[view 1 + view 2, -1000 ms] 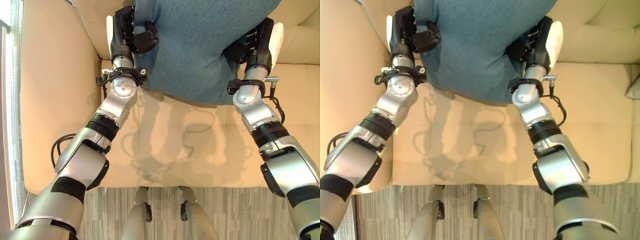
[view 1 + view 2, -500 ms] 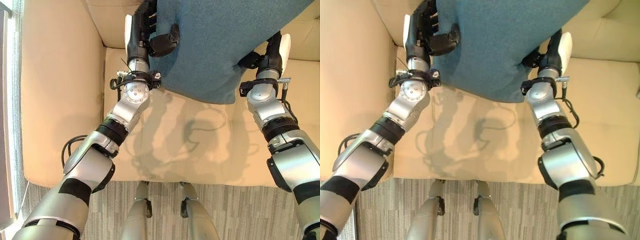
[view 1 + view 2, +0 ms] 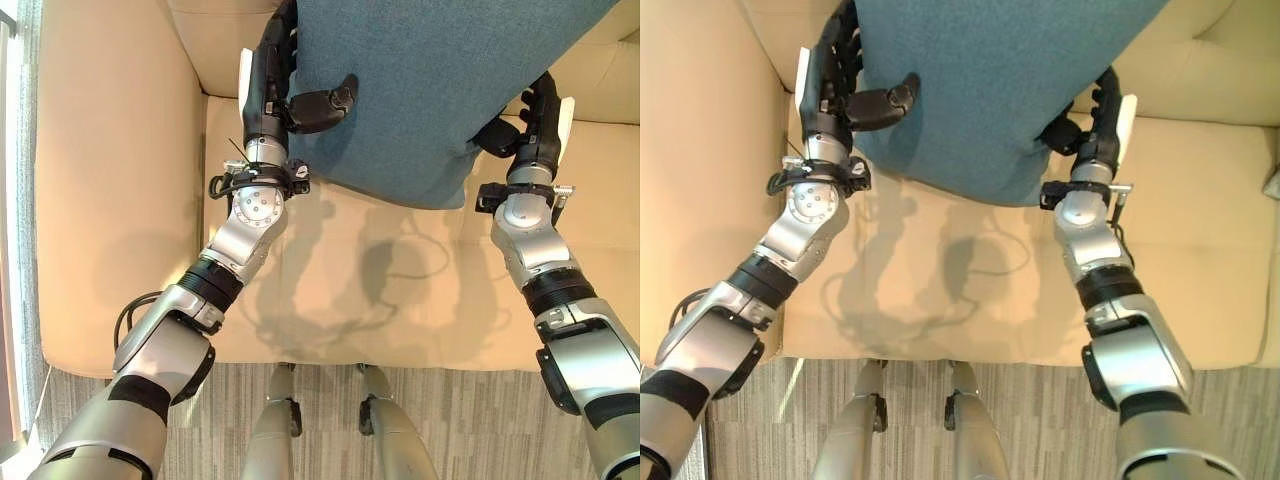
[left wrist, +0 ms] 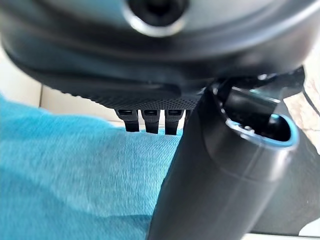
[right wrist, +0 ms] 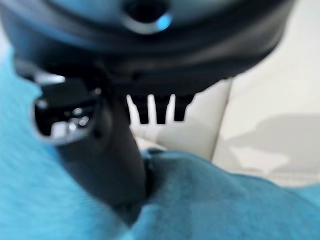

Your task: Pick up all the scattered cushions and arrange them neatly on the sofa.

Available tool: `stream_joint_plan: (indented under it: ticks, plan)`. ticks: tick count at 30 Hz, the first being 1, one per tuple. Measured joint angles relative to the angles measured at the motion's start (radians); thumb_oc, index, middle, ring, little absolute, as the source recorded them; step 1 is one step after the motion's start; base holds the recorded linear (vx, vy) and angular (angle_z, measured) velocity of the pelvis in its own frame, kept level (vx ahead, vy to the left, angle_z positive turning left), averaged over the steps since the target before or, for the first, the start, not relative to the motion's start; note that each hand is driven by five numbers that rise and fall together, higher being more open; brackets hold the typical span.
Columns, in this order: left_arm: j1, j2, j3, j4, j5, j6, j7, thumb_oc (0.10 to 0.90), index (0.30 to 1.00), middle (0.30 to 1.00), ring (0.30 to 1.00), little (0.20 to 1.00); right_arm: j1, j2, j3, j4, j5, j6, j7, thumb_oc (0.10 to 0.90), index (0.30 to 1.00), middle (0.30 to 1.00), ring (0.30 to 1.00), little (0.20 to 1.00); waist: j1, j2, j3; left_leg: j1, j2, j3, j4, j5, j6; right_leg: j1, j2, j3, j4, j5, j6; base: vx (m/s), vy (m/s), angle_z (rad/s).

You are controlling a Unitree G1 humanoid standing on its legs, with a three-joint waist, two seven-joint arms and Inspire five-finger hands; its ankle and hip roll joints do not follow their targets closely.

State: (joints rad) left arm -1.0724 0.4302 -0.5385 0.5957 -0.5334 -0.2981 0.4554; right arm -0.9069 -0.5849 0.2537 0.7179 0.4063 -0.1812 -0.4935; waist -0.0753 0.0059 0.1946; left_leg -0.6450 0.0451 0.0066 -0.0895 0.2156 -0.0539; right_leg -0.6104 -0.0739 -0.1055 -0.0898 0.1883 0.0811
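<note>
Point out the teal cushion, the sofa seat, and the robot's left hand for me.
teal cushion (image 3: 420,90), left eye view, middle of its fabric face.
sofa seat (image 3: 330,290), left eye view, bare cream seat below the cushion.
left hand (image 3: 268,85), left eye view, palm at the cushion's edge, thumb on its front.

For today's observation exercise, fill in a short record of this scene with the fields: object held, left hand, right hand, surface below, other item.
object held: teal cushion, lifted above the sofa seat, its shadow falling on the seat
left hand: left hand grips the cushion's left edge, thumb lying across its front face
right hand: right hand clamps the cushion's right edge, thumb pressed into the fabric
surface below: cream sofa, seat and armrest in view
other item: corner of a grey thing at the sofa's right edge; what it is cannot be told
</note>
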Motion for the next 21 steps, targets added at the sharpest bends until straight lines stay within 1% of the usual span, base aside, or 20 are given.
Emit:
stream_joint_plan:
  ticks: [2,3,5,6,7,9,12,13,14,16,19,21]
  plan:
    - [0.01,0.001,0.043,0.025,0.006,0.0,-0.009,0.8,0.9,0.9,0.9,0.9,0.083,0.019,-0.071,-0.067,0.036,-0.024,0.014,0.8,0.9,0.9,0.9,0.9,-0.009,-0.003,0.002,0.001,-0.001,0.001,0.0,0.0,0.0,0.0,-0.001,0.0,0.0,0.0,0.0,0.0,0.0,0.0]
    - [0.018,0.001,0.066,0.035,0.002,0.0,-0.008,0.8,0.9,0.9,0.9,0.9,0.112,0.026,-0.081,-0.087,0.044,-0.037,0.019,0.8,0.9,0.9,0.9,0.9,-0.015,-0.003,0.002,0.001,-0.001,0.002,0.0,0.0,0.0,0.0,-0.001,0.001,0.0,0.0,0.0,0.0,0.0,0.0]
    - [0.02,-0.001,0.089,0.058,-0.012,0.001,-0.004,0.8,0.9,0.9,0.9,0.9,0.136,0.029,-0.087,-0.092,0.054,-0.041,0.027,0.8,0.9,0.9,0.9,0.9,-0.022,-0.004,0.002,-0.001,-0.002,0.005,0.0,0.0,0.0,-0.003,-0.001,0.004,0.0,0.0,0.0,0.03,0.022,-0.04]
    - [0.029,0.0,0.105,0.064,-0.015,0.001,-0.006,0.8,0.9,0.9,0.9,0.9,0.173,0.039,-0.109,-0.107,0.053,-0.05,0.036,0.8,0.9,0.9,0.9,0.9,-0.024,-0.004,0.002,-0.001,-0.002,0.007,0.0,-0.001,0.0,-0.005,-0.001,0.005,0.0,0.0,0.001,0.04,0.041,-0.05]
    - [0.061,0.013,0.13,0.064,-0.014,0.001,-0.007,0.8,0.9,0.9,0.9,0.9,0.249,0.076,-0.151,-0.147,0.053,-0.072,0.041,0.8,0.9,0.9,0.9,0.9,-0.035,-0.004,0.002,-0.001,-0.001,0.009,0.0,-0.001,0.0,-0.005,0.0,0.007,0.0,0.0,0.001,0.0,0.037,-0.05]
    - [0.09,0.035,0.155,0.07,-0.001,0.004,-0.004,0.8,0.9,0.9,0.9,0.9,0.323,0.106,-0.158,-0.156,0.048,-0.082,0.054,0.8,0.9,0.9,0.9,0.9,-0.054,-0.005,0.003,-0.004,-0.001,0.013,0.0,-0.001,-0.001,-0.012,-0.001,0.01,0.0,-0.003,0.005,0.0,0.014,-0.06]
    - [0.1,0.036,0.179,0.098,0.014,0.023,0.006,0.8,0.9,0.9,0.9,0.9,0.421,0.151,-0.2,-0.189,0.044,-0.082,0.058,0.8,0.9,0.9,0.9,0.9,-0.061,-0.006,0.003,-0.008,-0.002,0.017,0.0,-0.001,-0.001,-0.02,-0.001,0.022,0.0,-0.003,0.004,0.02,0.011,-0.07]
    - [0.103,0.037,0.195,0.113,0.026,0.024,0.013,0.8,0.9,0.9,0.9,0.9,0.453,0.185,-0.226,-0.211,0.045,-0.082,0.061,0.8,0.9,0.9,0.9,0.9,-0.068,-0.006,0.003,-0.01,-0.002,0.023,-0.001,-0.002,0.0,-0.024,-0.001,0.025,0.0,-0.003,0.004,0.03,0.018,-0.13]
    - [0.11,0.036,0.243,0.14,0.025,0.029,0.025,0.8,0.9,0.9,0.9,0.9,0.504,0.24,-0.246,-0.247,0.045,-0.084,0.063,0.8,0.9,0.9,0.9,0.9,-0.088,-0.006,0.003,-0.014,-0.001,0.037,-0.001,-0.002,0.0,-0.033,-0.001,0.032,0.0,0.0,0.006,-0.01,0.017,-0.14]
    - [0.122,0.034,0.277,0.144,0.025,0.04,0.039,0.8,0.9,0.9,0.9,0.9,0.563,0.281,-0.246,-0.319,0.045,-0.089,0.07,0.8,0.9,0.9,0.9,0.9,-0.107,-0.006,0.003,-0.021,-0.001,0.04,-0.001,-0.003,0.001,-0.043,-0.001,0.037,0.0,0.002,0.004,0.02,0.015,-0.1]
    - [0.123,0.024,0.275,0.148,0.025,0.043,0.038,0.8,0.9,0.9,0.9,0.9,0.616,0.297,-0.243,-0.362,0.044,-0.091,0.076,0.8,0.9,0.9,0.9,0.9,-0.116,-0.006,0.003,-0.023,0.001,0.042,-0.001,-0.003,0.001,-0.047,0.0,0.042,0.0,0.003,0.003,0.01,0.005,-0.02]
    - [0.122,0.025,0.275,0.153,0.026,0.044,0.038,0.8,0.9,0.9,0.9,0.9,0.645,0.32,-0.241,-0.427,0.044,-0.094,0.09,0.8,0.9,0.9,0.9,0.9,-0.129,-0.006,0.003,-0.023,0.001,0.043,-0.001,-0.003,0.001,-0.047,0.0,0.043,0.0,0.003,0.003,0.0,0.0,0.0]
